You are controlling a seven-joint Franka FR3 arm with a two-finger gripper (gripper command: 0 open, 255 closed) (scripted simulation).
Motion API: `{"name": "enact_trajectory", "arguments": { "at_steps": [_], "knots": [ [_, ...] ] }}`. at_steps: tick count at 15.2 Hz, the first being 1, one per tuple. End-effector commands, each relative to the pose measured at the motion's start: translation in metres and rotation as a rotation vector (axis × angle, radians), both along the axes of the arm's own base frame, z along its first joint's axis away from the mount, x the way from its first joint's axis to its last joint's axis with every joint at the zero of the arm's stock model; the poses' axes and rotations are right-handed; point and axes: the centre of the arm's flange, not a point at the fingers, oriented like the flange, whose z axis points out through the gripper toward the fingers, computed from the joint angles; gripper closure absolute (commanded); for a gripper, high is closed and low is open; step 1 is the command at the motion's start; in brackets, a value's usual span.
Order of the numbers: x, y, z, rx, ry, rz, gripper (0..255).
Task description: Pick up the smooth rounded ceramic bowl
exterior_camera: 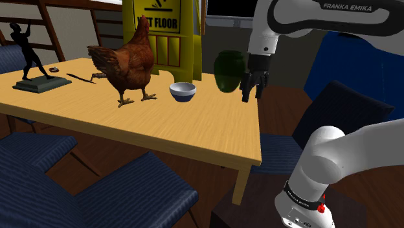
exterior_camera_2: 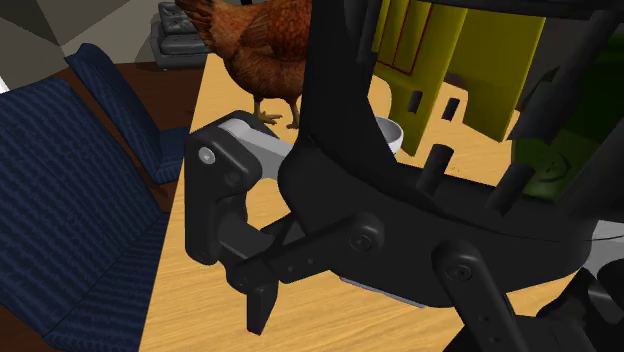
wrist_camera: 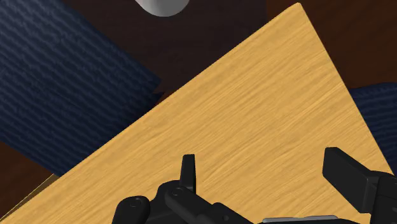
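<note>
Currently the shoulder view is giving the full layout. The bowl (exterior_camera: 182, 91), pale with a dark blue lower band, is sitting upright on the wooden counter (exterior_camera: 194, 133) between a brown chicken figure (exterior_camera: 129, 63) and a dark green vase (exterior_camera: 228, 70). A yellow wet-floor sign (exterior_camera: 162, 32) is standing behind them, and a black statuette (exterior_camera: 31, 61) is standing at the counter's end toward that view's left. The gripper (exterior_camera: 252, 91) is hanging from the white arm (exterior_camera: 324, 16) just beside the vase on that view's right, near the counter's edge and apart from the bowl.

The second exterior view is sitting right up against the gripper, so black linkage is blocking most of it. A bit of the bowl's pale rim, the chicken's legs and the sign's lower part are peeking out behind it, with a dark blue chair (exterior_camera_2: 70, 200) at its left.

The wrist view is looking down onto plain wood grain and the counter's corner, with dark blue upholstery past the edge.

The fingers (wrist_camera: 188, 170) are standing wide apart, with counter wood showing between them; they are gripping nothing and touching nothing.

The bowl's inside is showing pale and plain in the shoulder view. The vase's mouth is too dark to tell what it is holding.
</note>
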Motion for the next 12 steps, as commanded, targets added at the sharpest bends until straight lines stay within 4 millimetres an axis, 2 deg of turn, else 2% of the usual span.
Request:
{"name": "enact_trajectory", "arguments": {
  "at_steps": [1,12],
  "knots": [
    [0.000,0.000,0.000,0.000,0.000,0.000,0],
    [0.139,-0.027,-0.013,-0.007,-0.020,0.013,0]
  ]
}}
